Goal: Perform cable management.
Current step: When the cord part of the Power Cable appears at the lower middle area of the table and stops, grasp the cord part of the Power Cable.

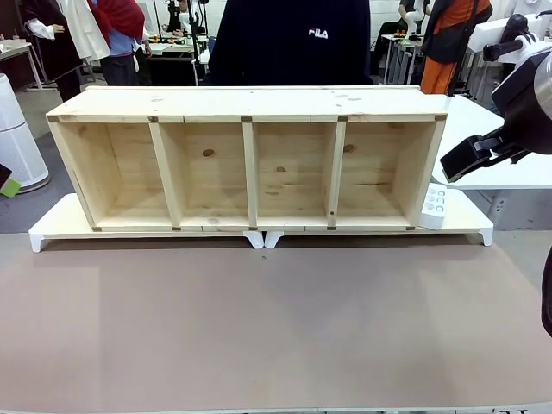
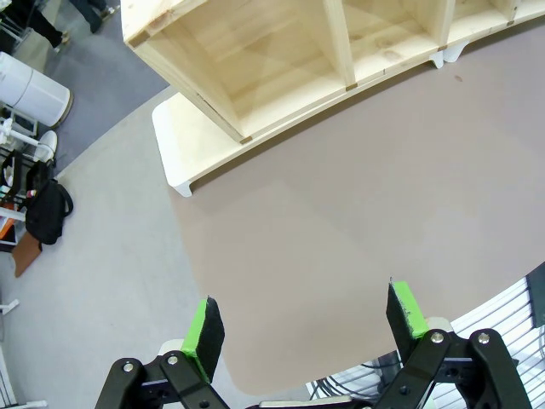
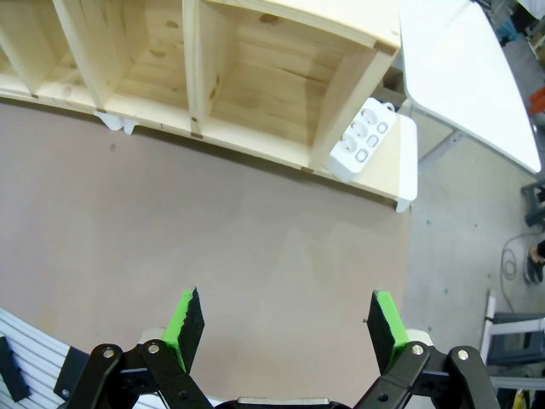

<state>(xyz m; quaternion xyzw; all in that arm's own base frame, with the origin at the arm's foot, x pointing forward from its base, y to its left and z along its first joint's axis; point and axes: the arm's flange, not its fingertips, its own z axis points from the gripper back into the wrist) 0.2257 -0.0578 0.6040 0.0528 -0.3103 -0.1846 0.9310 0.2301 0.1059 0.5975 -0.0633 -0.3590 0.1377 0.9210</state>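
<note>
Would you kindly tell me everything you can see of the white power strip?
The power strip is a small white plastic block with rounded corners and round sockets in two rows on its face, all looking empty. It sits on the white riser at the right end of the shelf, propped against the outer side wall.

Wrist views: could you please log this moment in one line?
left gripper open over mat | right gripper open over mat | wooden shelf on white risers | power strip beside shelf's right end

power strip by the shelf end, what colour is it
The power strip is white. It shows best in the right wrist view.
</note>
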